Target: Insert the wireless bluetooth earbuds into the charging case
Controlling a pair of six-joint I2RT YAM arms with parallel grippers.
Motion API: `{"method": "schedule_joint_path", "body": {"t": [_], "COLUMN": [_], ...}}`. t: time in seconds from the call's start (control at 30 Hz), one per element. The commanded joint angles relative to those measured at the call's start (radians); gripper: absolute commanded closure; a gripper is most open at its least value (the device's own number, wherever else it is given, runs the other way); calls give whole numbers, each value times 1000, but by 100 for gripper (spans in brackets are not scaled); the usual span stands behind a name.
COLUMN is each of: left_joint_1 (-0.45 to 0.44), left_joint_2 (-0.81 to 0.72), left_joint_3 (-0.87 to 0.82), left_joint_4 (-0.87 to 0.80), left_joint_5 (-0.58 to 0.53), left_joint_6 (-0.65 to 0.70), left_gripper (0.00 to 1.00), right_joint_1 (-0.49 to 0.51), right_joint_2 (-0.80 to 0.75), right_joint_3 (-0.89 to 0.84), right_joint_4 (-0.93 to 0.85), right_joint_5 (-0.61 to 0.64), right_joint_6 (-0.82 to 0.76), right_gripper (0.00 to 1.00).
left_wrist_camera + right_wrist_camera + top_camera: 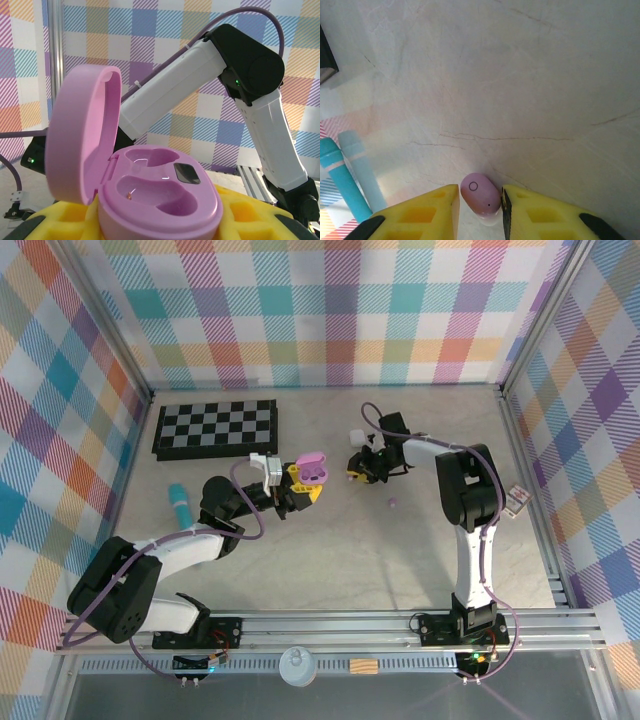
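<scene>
Left wrist view: the purple charging case is sitting open, its lid standing up at the left and both wells lying empty.
Left gripper: its yellow fingers are clamping the case's base and holding it above the bench.
Right gripper: its yellow fingers are straddling a purple earbud, one on each side.
Right wrist background: a teal cylinder is lying on the bench at the left.
Top external extras: a second purple earbud is lying loose near the right gripper, and a chessboard is resting at the rear.
</scene>
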Motion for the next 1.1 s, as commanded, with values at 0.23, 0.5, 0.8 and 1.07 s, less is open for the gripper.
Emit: {"method": "schedule_joint_path", "body": {"t": [0.23, 0.5, 0.8, 1.07], "left_joint_1": [13, 14, 16, 16], "left_joint_2": [-17, -18, -18, -10], "left_joint_3": [-2, -3, -8, -10], "left_joint_4": [36, 39, 39, 56], "left_joint_5": [13, 9, 5, 8], "left_joint_6": [10, 7, 7, 0], "left_gripper": [68, 68, 68, 68], "right_joint_1": [25, 39, 55, 99], "right_joint_2": [57, 24, -78, -207], "right_joint_3": [40, 51, -5, -143], "right_joint_4": [-113, -119, -104, -76], "right_joint_5": [57, 77, 162, 353], "right_joint_6": [-63, -69, -23, 89], "right_gripper": [77, 84, 86, 84]}}
